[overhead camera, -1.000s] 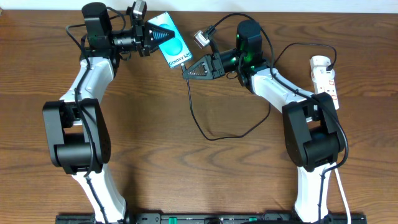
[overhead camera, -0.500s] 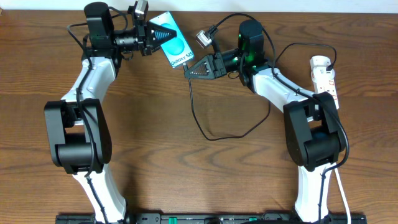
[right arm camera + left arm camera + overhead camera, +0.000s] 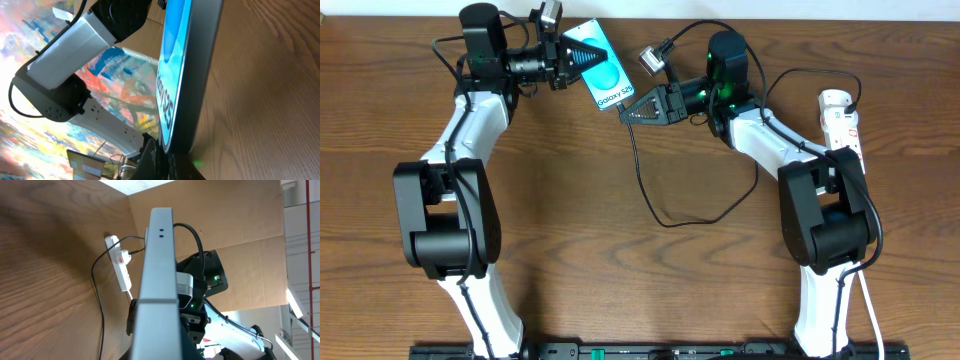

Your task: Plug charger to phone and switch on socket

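The phone (image 3: 609, 86), teal screen with a white "Galaxy S25" band, is held above the far middle of the table. My left gripper (image 3: 590, 55) is shut on its upper end. In the left wrist view I see only its grey edge (image 3: 159, 280). My right gripper (image 3: 624, 113) is shut on the charger's connector tip, right at the phone's lower end (image 3: 186, 75). Whether the tip is in the port is hidden. The charger's black cable (image 3: 670, 224) loops across the table. The socket (image 3: 843, 125), a white strip, lies at the far right and also shows in the left wrist view (image 3: 121, 267).
A charger plug with a black lead sits in the socket near its round end (image 3: 123, 257). The strip's white cord (image 3: 870, 310) runs down the right side past the right arm base. A cardboard wall stands at the right side of the table.
Both grippers and the phone have shifted slightly to the right together. The cable loop has followed a little to the right.
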